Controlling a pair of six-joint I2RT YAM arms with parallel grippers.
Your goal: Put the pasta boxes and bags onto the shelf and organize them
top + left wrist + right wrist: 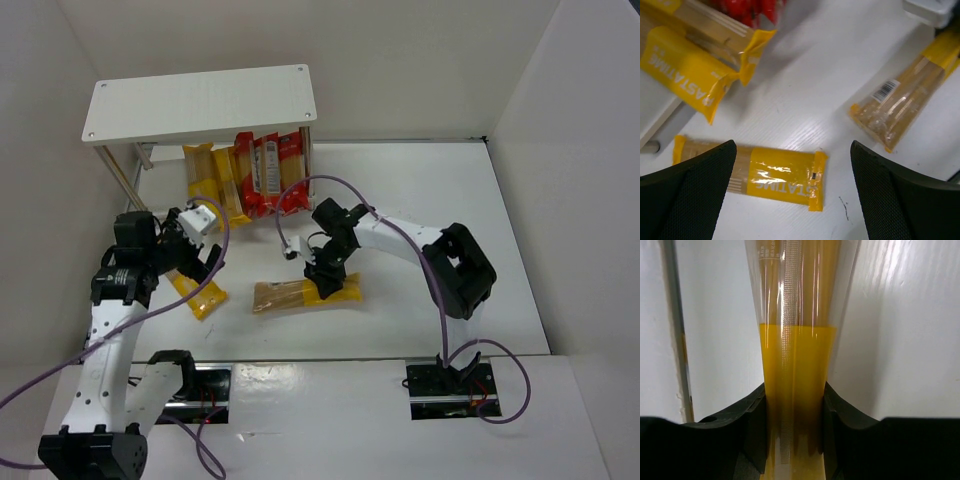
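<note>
The shelf [200,100] stands at the back, left of centre, with other packs [250,175] stowed under its top board. My spaghetti pack [290,294] lies flat on the table [420,200] between the arms, its long axis running across and its clear end pointing left. My right gripper [328,278] pinches it off-centre, toward the yellow end. I judge a slow, level lift is best, or the free end will sag. My left gripper [792,190] hangs spread wide and empty.

Between the right gripper [795,407] jaws, the yellow spaghetti pack [796,355] runs off our view above and below. The left gripper [792,150] hides one end of a second pack [782,175] from us.
</note>
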